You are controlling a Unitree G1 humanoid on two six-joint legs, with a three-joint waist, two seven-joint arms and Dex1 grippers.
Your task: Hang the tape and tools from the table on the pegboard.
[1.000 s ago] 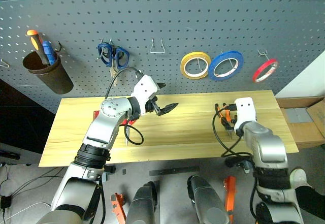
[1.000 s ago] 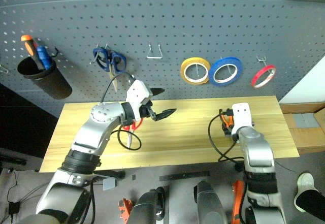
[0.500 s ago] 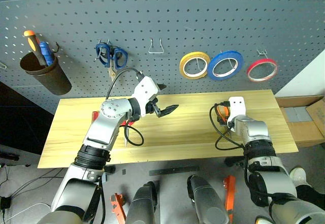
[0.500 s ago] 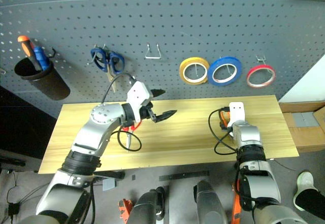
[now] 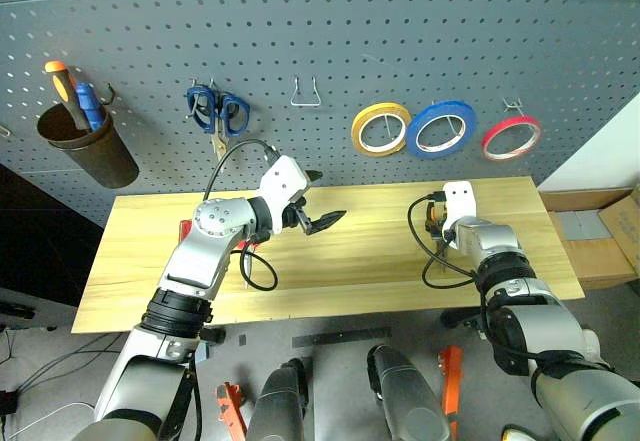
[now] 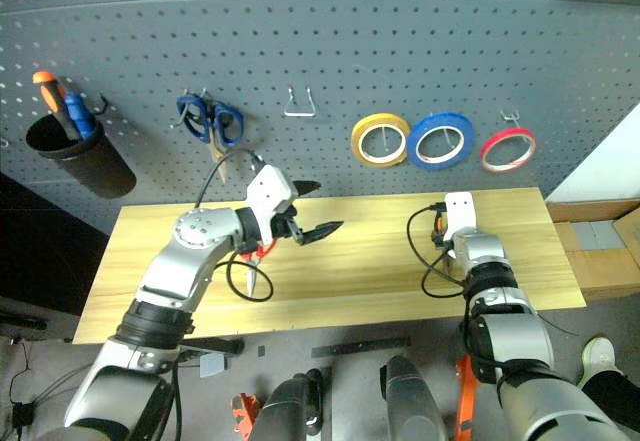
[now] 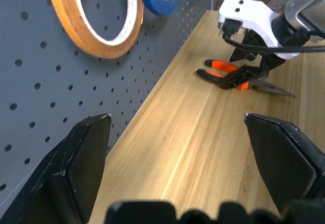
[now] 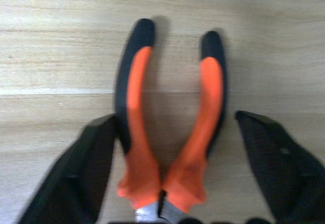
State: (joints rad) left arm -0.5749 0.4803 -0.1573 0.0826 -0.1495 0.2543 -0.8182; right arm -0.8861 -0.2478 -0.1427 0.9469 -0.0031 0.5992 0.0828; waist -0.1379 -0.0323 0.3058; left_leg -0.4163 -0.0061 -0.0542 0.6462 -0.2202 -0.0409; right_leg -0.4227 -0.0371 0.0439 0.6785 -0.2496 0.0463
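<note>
Pliers (image 8: 170, 132) flat on the table (image 5: 380, 261), toward its right end and nearer the back edge than the front, orange-and-black handles spread in a V. Right gripper (image 8: 172, 183) lowered over them, black fingers (image 8: 84, 178) parted and straddling both handles from outside: one finger just beside or brushing one handle, the other (image 8: 277, 168) standing clear of the second handle. No firm clamp visible; handles lying between the fingers, metal nose toward the wrist. In the left wrist view, the same pliers (image 7: 228, 76) lying on the wood under the white housing of the right gripper (image 7: 254, 69).

Left gripper (image 5: 318, 201) held above the middle of the table, near the back edge, fingers (image 7: 84, 153) spread wide, holding nothing.

Red-handled scissors (image 5: 243, 256) on the table toward the left end, mostly hidden behind the left arm.

On the pegboard (image 5: 330, 41): red tape (image 5: 510, 137) hanging on a hook at the far right, beside the blue roll (image 5: 441, 129) and yellow roll (image 5: 380, 129); blue-handled scissors (image 5: 215, 111) further left; a brown cup (image 5: 90, 146) with tool handles at the left end.
</note>
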